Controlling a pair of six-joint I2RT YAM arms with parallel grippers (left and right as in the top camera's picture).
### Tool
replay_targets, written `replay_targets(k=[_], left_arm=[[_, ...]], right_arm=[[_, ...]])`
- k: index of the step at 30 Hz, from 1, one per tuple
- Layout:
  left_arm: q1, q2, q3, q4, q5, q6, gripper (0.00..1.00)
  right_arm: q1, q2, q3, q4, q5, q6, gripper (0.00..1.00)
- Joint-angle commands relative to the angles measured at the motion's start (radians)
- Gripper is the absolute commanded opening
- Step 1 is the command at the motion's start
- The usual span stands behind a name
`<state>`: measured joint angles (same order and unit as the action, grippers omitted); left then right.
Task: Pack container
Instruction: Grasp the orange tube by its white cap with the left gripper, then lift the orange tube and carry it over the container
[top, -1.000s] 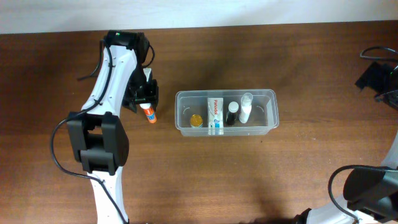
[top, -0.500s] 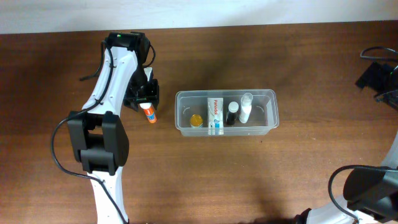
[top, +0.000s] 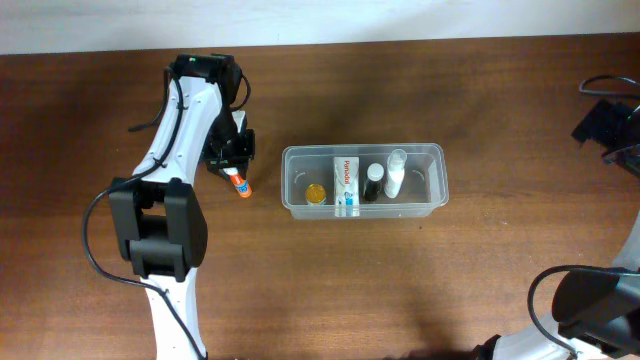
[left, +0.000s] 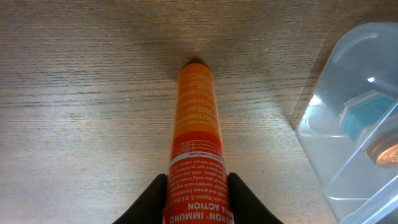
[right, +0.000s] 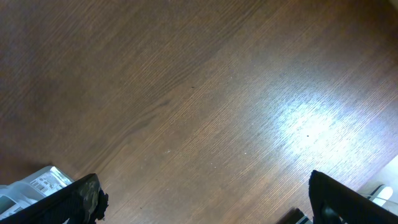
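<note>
With the left claw (left: 198, 202) clamped on the orange tube (left: 194, 118) standing on the tabletop (top: 400, 280) just beside the left end of the container (top: 425, 180), lift it upright, clear the rim and lower it into the bare right end; the right claw (right: 205, 186), jaws wide apart, hangs clear.

Dark wooden counter (top: 420, 290), two things on it.
An orange tube (top: 241, 185) is clamped in the left gripper (top: 233, 172); the container (top: 362, 148) stands near, to its right.
</note>
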<state>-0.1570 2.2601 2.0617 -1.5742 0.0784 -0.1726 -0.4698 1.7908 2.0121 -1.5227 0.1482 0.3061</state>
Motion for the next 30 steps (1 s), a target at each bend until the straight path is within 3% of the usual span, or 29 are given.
replay_targets(k=[1, 15, 26, 30], left_arm=[[-0.002, -0.014, -0.006, 0.003, 0.008, 0.009, 0.28], [-0.002, -0.015, 0.024, 0.006, 0.025, 0.009, 0.29], [-0.008, -0.056, 0.392, -0.114, 0.068, 0.009, 0.29], [-0.029, -0.124, 0.402, -0.114, 0.068, 0.009, 0.3]], right_arm=[[-0.002, 0.0, 0.002, -0.002, 0.001, 0.002, 0.98], [-0.002, 0.0, 0.002, -0.002, 0.001, 0.002, 0.98], [-0.002, 0.0, 0.002, -0.002, 0.001, 0.002, 0.98], [-0.002, 0.0, 0.002, -0.002, 0.001, 0.002, 0.98]])
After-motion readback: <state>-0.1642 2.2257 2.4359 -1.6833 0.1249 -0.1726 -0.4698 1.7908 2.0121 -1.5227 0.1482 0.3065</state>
